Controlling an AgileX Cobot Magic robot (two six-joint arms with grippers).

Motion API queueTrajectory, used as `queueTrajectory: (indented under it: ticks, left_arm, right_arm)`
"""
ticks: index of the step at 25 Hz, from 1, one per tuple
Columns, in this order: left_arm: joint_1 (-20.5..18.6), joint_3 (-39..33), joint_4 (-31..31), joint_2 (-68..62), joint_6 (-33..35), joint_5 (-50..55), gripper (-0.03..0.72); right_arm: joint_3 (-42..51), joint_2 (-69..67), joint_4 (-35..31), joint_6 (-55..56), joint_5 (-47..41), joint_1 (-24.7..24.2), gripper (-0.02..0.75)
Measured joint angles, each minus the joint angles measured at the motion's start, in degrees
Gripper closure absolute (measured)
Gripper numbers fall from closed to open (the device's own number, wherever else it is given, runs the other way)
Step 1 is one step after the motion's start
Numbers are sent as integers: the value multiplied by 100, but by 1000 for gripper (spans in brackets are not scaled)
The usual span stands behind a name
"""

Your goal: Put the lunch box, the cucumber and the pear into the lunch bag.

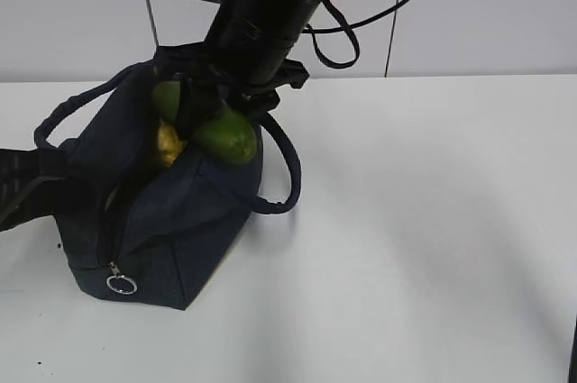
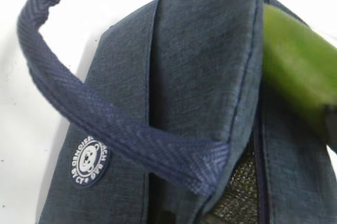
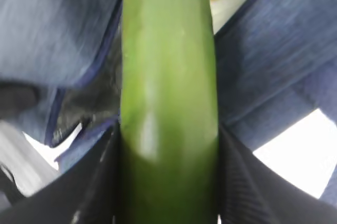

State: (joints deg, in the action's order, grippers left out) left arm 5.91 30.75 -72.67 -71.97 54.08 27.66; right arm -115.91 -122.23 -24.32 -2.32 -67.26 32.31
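A dark navy lunch bag [image 1: 171, 221] stands unzipped near the left edge of a white table [image 1: 424, 248], toward its rear, the silver ring pull [image 1: 121, 285] hanging at the bottom of the zipper on the end nearest the camera. Inside the gaping top, a patch of the yellow pear [image 1: 169, 144] shows low against the left wall; in the right wrist view the same yellow appears just past the tip of the cucumber [image 3: 168, 103]. The cucumber slants through the opening, its rounded end resting over the bag's right rim, and it is pinched lengthwise between the two black fingers [image 3: 100, 182] of the right gripper [image 3: 168, 182], whose jaws stand about halfway apart, pressed to either side of the green skin. The right arm [image 1: 270, 13] descends from the upper edge straight onto the bag's mouth. One rope handle [image 1: 288, 167] loops out to the right, the other [image 1: 68, 117] arches toward the left edge. The left gripper is at the bag's left side, its jaws pressed together; its wrist camera sits close against the bag's side panel, where a round bear badge [image 2: 88, 161] shows. The lunch box cannot be made out.
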Motion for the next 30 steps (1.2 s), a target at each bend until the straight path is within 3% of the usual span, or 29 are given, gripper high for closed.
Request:
queueTrajectory:
  ticks: [11,17,23,30]
  left_arm:
    - [0,0,-148,0,0,46,707]
    - [0,0,-247,0,0,151,707]
    - [0,0,-361,0,0,170,707]
    - [0,0,-492,0,0,170,707]
  right_arm:
    - [0,-386,-674,1549,723,-10,354]
    - [8,-433,-1176,1613,1329,-10,330]
    - [8,-433,-1328,1613,1354,-10,223]
    - [8,-433,-1932,1592,1520,-10,204]
